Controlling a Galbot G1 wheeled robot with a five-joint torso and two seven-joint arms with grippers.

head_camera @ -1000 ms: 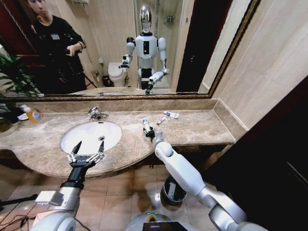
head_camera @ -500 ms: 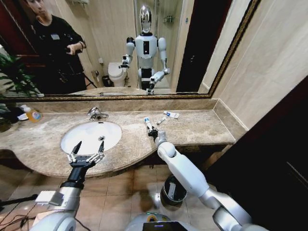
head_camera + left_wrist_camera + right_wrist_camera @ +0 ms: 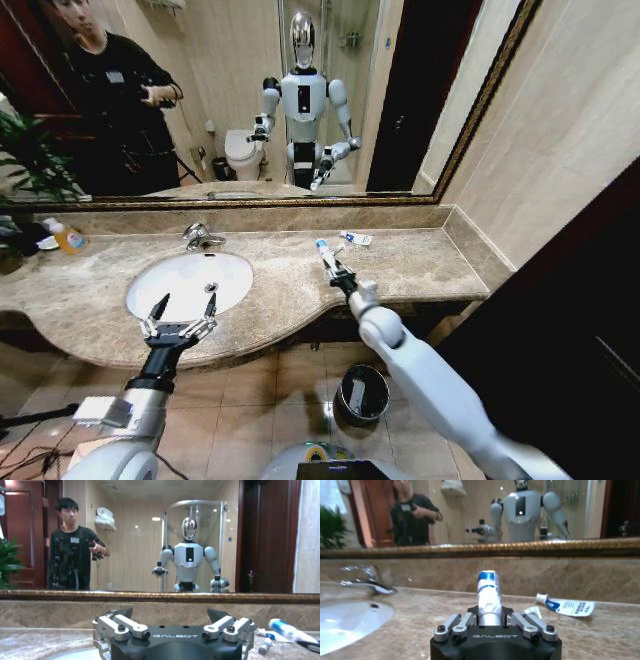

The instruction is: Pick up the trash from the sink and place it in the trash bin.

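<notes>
The right gripper (image 3: 335,270) has its fingers clamped on a white tube (image 3: 488,596) with a blue band, held above the table (image 3: 420,265) — not yet near the bin (image 3: 361,393), which stands on the floor below the table's edge. By my reading, this piece is picked but not dropped. Two more pieces lie on the table by the mirror: a white-blue tube (image 3: 566,606) and a small one (image 3: 531,612) beside it. The sink (image 3: 190,283) looks bare. The left gripper (image 3: 180,318) hovers at the sink's near rim, fingers apart — idle.

Bare countertop (image 3: 420,262) around a flat packet (image 3: 356,238); faucet (image 3: 199,236) behind sink (image 3: 190,282).
</notes>
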